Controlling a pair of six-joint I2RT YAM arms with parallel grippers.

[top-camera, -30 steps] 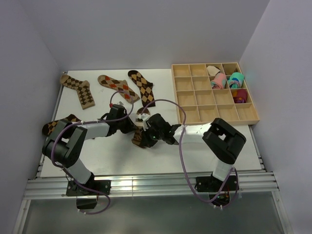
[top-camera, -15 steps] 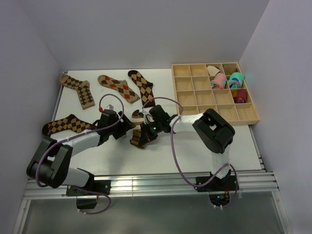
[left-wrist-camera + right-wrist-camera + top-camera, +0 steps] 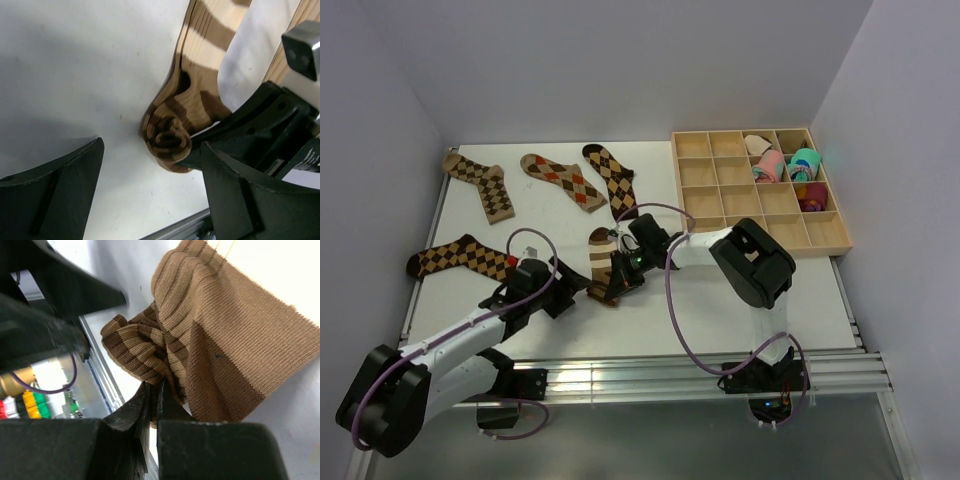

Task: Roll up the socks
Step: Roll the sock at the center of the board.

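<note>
A brown-and-cream striped sock lies mid-table, its near end coiled into a small roll. My right gripper is shut on that rolled end, pinching a fold of knit at its fingertips. My left gripper stands open just left of the roll, its wide-apart fingers touching nothing. Flat argyle socks lie at the far left, far middle, beside it and at the left edge.
A wooden compartment tray stands at the far right, with pink and teal rolled bundles in its back cells. The right arm's cable loops over the table front. The metal rail runs along the near edge.
My left gripper opened, let go of the striped sock and drew back toward the near left. The right gripper stayed shut on the roll and turned in place.
</note>
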